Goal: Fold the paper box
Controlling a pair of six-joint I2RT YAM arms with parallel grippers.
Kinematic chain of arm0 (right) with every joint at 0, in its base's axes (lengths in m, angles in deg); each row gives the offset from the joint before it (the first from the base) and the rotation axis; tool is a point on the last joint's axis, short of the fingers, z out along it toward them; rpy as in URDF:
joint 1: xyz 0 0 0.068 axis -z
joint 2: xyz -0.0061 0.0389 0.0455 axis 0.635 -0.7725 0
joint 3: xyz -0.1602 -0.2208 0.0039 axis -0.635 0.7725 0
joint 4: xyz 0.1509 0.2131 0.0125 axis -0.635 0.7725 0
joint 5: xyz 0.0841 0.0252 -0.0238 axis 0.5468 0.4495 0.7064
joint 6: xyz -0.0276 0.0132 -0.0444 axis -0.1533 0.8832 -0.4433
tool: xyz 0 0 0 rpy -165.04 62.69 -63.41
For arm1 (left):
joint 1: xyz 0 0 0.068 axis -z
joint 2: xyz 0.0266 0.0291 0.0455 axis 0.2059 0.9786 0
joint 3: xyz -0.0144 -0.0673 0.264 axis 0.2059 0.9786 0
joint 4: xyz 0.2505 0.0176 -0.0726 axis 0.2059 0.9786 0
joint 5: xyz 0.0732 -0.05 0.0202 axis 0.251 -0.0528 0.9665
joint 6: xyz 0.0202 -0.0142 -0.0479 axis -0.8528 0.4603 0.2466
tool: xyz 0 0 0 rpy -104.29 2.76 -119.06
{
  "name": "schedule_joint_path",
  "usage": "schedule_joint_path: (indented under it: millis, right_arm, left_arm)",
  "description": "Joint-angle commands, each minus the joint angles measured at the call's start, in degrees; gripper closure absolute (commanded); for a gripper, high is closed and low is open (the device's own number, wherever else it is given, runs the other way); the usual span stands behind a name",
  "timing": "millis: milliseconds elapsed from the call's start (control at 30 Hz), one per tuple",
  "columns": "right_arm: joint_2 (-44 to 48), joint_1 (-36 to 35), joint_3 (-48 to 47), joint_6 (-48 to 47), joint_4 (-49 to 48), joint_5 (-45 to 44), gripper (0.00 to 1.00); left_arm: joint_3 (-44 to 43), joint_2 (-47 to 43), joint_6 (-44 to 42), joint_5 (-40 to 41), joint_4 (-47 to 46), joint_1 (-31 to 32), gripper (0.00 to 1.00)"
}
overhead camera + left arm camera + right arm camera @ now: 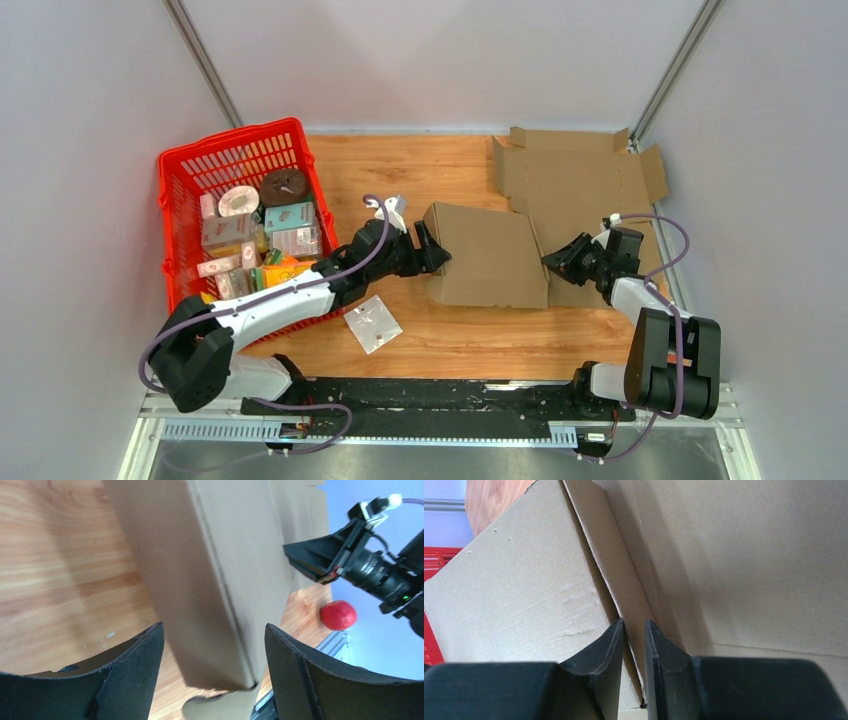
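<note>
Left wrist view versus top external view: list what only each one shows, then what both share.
Only left wrist: a small red round object near the table's edge. Only top external: the red basket of packaged goods, a plastic packet, a flat cardboard sheet. Both: the cardboard box, the wooden table, the open left pincer at the box's edge, the right pincer on its other side.

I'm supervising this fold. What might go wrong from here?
The right gripper pinches only a thin wall of the cardboard box, while the left gripper straddles the opposite edge with jaws open; a pull may drag or twist the box instead of folding it. The box seems to overlap the flat cardboard sheet, which might slide along.
</note>
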Motion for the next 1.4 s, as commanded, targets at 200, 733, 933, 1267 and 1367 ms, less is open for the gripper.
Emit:
schedule_joint_path:
  millis: [200, 733, 933, 1267, 1367]
  right_arm:
    - [-0.80, -0.02, 1.03, -1.01, 1.81, -2.31, 0.77]
    - [-1.42, 0.07, 1.03, -0.75, 1.37, -2.30, 0.77]
    - [-1.68, 0.60, 1.11, -0.57, 1.37, -2.39, 0.77]
    - [-3.00, 1.04, 1.20, -0.49, 1.11, -1.78, 0.77]
    - [-3.00, 1.12, 1.12, -0.40, 1.19, -1.78, 0.77]
  left_arm:
    - [2.00, 0.09, 1.72, 2.96, 5.90, 0.34, 0.18]
    - [1.21, 6.88, 6.83, -4.00, -3.88, 0.16, 0.17]
    - [1.21, 2.74, 3.49, 2.95, 5.97, -0.02, 0.17]
    - [0.68, 7.56, 5.15, -1.88, -1.74, -0.10, 0.17]
    - [-0.37, 9.85, 5.86, -3.90, -2.90, -0.02, 0.17]
